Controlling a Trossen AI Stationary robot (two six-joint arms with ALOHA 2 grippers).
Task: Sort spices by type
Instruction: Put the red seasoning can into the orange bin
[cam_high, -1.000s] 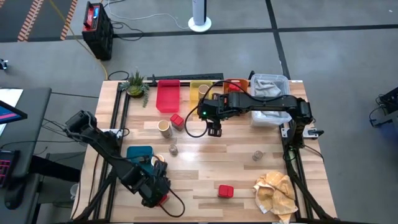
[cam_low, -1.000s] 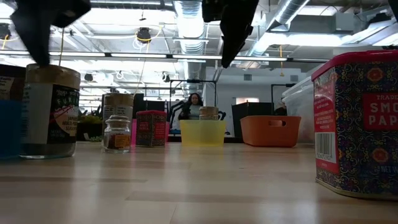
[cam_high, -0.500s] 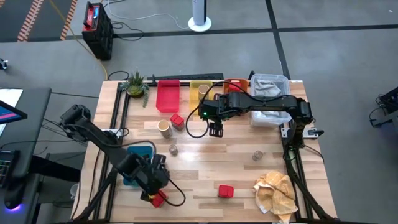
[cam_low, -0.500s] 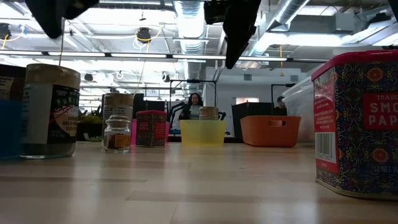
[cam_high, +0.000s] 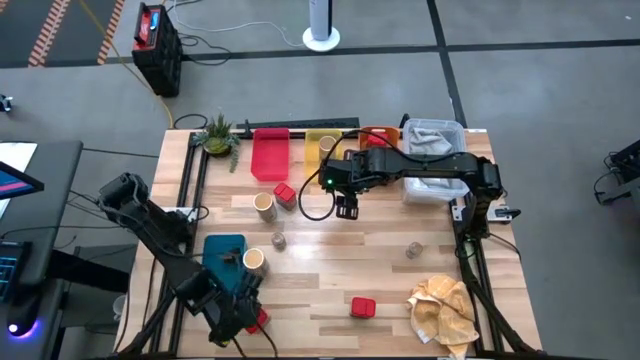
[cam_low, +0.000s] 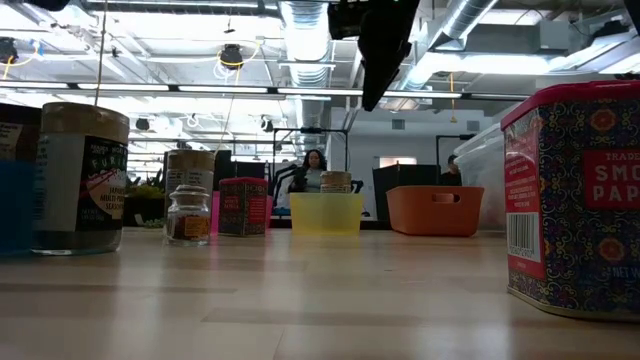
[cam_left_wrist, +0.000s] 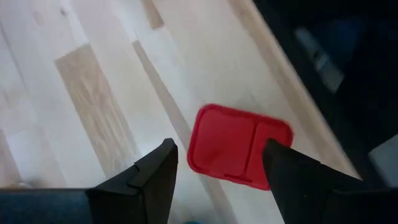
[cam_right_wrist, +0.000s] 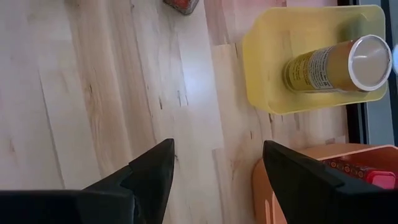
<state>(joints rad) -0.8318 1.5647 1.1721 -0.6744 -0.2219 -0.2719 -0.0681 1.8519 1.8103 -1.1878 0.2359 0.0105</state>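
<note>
My left gripper (cam_left_wrist: 214, 163): spread wide, empty, over the flat-lidded glossy red boxy tin (cam_left_wrist: 239, 145) at the pale planked wooden bench (cam_left_wrist: 93, 74) edge | right gripper (cam_right_wrist: 214, 163): wide, near the translucent yellow plastic tray (cam_right_wrist: 273, 68)

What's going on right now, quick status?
Left gripper open above a red tin at the table's near edge. Right gripper open, empty, near the yellow tray. Nothing blocking.
</note>
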